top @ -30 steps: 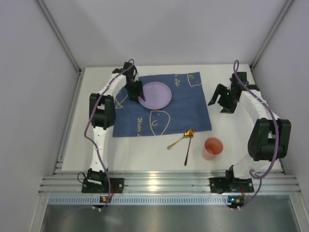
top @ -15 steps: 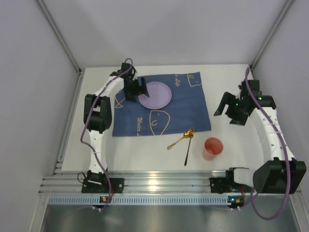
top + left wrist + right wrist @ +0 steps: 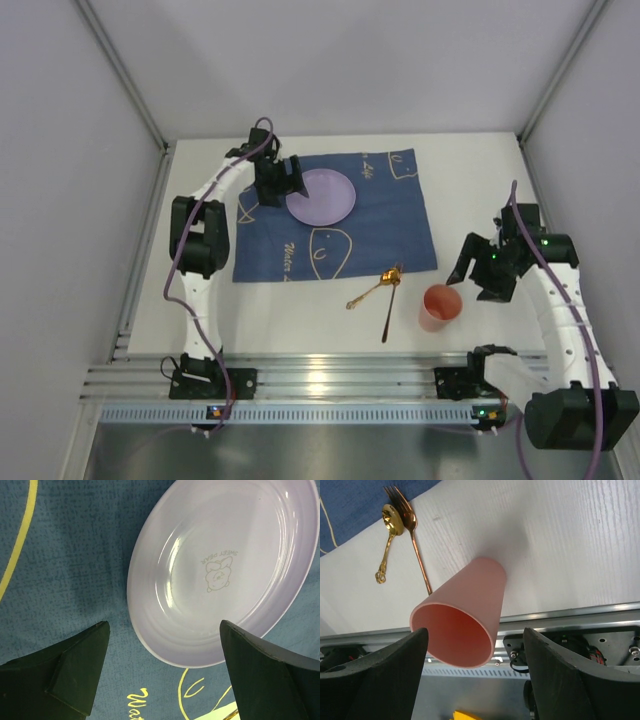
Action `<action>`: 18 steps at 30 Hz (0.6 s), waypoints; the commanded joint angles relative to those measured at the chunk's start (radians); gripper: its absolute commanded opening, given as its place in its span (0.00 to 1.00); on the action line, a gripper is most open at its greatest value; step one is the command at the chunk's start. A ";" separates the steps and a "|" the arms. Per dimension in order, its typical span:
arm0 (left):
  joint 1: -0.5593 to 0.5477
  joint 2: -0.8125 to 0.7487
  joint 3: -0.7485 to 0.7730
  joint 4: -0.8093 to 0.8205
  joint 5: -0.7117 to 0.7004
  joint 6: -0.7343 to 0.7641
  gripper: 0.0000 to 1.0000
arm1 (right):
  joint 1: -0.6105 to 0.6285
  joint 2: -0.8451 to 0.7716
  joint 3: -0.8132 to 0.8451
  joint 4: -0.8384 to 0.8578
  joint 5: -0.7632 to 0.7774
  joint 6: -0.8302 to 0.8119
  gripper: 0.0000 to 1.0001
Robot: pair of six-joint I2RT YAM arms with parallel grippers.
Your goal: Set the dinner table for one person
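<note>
White flat counter (image 3: 290, 315): we see L gripper (image 3: 164, 626) open at round lilac plate (image 3: 321, 196) upper centre, R gripper (image 3: 475, 630) open by pink plastic cup (image 3: 440, 305).

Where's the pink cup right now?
In the overhead view the pink cup stands on the white table, front right, just right of the gold fork and spoon.
</note>
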 commanded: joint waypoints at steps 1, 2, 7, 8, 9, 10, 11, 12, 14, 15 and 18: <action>0.006 -0.067 -0.016 0.031 0.015 -0.009 0.96 | -0.001 -0.048 -0.015 -0.066 -0.007 0.005 0.75; 0.006 -0.067 -0.019 0.033 0.017 -0.009 0.96 | -0.001 -0.054 -0.019 -0.077 -0.007 0.005 0.74; 0.006 -0.068 -0.019 0.033 0.015 -0.014 0.96 | -0.001 -0.090 -0.079 -0.079 -0.010 0.010 0.71; 0.006 -0.067 -0.019 0.033 0.015 -0.014 0.96 | -0.001 -0.093 -0.093 -0.070 -0.008 0.009 0.69; 0.006 -0.068 -0.019 0.031 0.015 -0.016 0.96 | 0.000 -0.094 -0.105 -0.065 -0.007 0.010 0.68; 0.006 -0.071 -0.019 0.033 0.012 -0.016 0.96 | 0.000 -0.096 -0.131 -0.060 -0.004 0.009 0.65; 0.006 -0.073 -0.019 0.033 0.011 -0.016 0.96 | 0.000 -0.097 -0.145 -0.041 -0.003 0.012 0.58; 0.006 -0.073 -0.020 0.031 0.008 -0.014 0.96 | 0.000 -0.096 -0.156 -0.031 -0.002 0.013 0.54; 0.006 -0.080 -0.022 0.033 0.008 -0.012 0.96 | 0.003 -0.087 -0.190 -0.001 -0.006 0.019 0.43; 0.006 -0.080 -0.023 0.033 0.005 -0.011 0.96 | 0.006 -0.082 -0.199 0.010 -0.011 0.024 0.37; 0.006 -0.093 -0.032 0.033 -0.004 -0.003 0.96 | 0.008 -0.062 -0.205 0.030 -0.001 0.016 0.09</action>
